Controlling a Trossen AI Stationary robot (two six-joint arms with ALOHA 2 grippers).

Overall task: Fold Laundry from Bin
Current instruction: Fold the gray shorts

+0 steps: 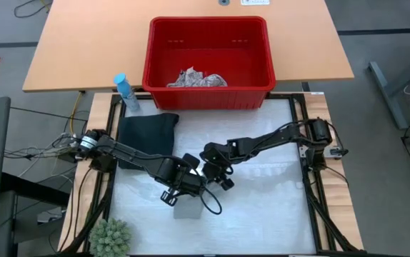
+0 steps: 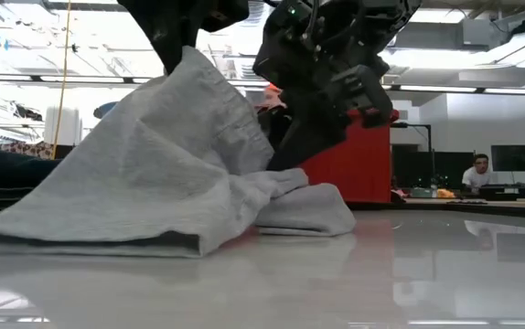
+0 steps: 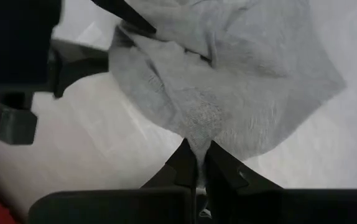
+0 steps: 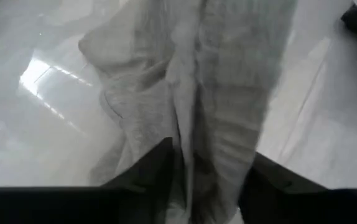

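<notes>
The grey cloth (image 2: 162,174) drapes limp and light from the left tool (image 3: 196,171), which is clenched on one pinched edge. The right tool (image 4: 206,186) straddles a hanging fold, fingers not visibly clamped; a corner nearby looks the better hold.

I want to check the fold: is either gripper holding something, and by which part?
The left gripper is shut on the edge of the small plain grey cloth. The right gripper straddles a bunched fold of it; a firm grip cannot be told.
</notes>
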